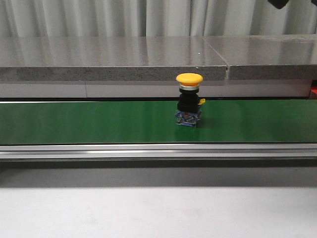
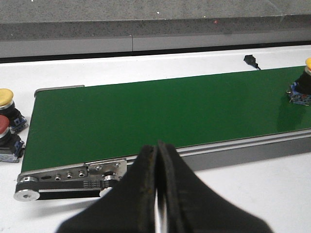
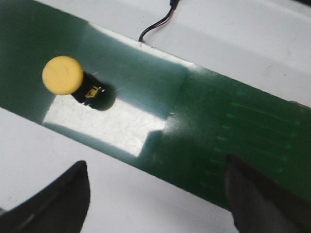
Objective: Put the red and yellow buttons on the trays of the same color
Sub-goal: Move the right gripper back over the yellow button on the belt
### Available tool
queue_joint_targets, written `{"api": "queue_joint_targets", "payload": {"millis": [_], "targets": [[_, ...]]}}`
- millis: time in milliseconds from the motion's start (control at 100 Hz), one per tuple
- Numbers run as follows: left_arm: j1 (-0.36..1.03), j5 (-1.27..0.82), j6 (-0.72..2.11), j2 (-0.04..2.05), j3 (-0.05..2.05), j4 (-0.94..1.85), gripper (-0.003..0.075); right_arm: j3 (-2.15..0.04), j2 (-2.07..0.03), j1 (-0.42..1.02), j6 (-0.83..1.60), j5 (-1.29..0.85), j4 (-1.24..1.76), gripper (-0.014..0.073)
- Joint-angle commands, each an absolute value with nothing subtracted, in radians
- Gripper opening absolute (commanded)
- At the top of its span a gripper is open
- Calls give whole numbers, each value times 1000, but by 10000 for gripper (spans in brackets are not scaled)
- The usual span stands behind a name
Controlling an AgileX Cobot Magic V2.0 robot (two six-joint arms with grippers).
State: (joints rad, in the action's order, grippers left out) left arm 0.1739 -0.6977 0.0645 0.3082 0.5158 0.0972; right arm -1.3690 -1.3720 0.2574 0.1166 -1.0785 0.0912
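Button on belt: yellow mushroom-capped push button with black body and blue base (image 1: pixel 188 100) stands upright on the green conveyor belt (image 1: pixel 99 121), right of centre in your front view, touched by nothing.
Right claw: your right gripper (image 3: pixel 155 194) hangs above the belt, its black fingers (image 3: pixel 257 194) spread wide and empty; the button sits off to one side of the gap.
Left claw: your left gripper (image 2: pixel 156 194) has its dark fingers pressed together, holding nothing, near the belt's roller end.
Off the belt: a second yellow-capped button (image 2: pixel 7 99) and a red-capped button (image 2: pixel 6 138) stand on the white table (image 2: pixel 272 189), just beside the belt's end.
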Motion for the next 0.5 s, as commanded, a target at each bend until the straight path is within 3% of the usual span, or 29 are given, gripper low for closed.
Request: {"api": "queue_joint_targets", "payload": {"millis": [0, 490], "targets": [[181, -624, 54, 317, 541, 106, -21, -1391, -1372, 273, 177, -1070, 137, 572], [181, -624, 54, 317, 541, 106, -21, -1391, -1595, 345, 374, -954, 233, 572]]}}
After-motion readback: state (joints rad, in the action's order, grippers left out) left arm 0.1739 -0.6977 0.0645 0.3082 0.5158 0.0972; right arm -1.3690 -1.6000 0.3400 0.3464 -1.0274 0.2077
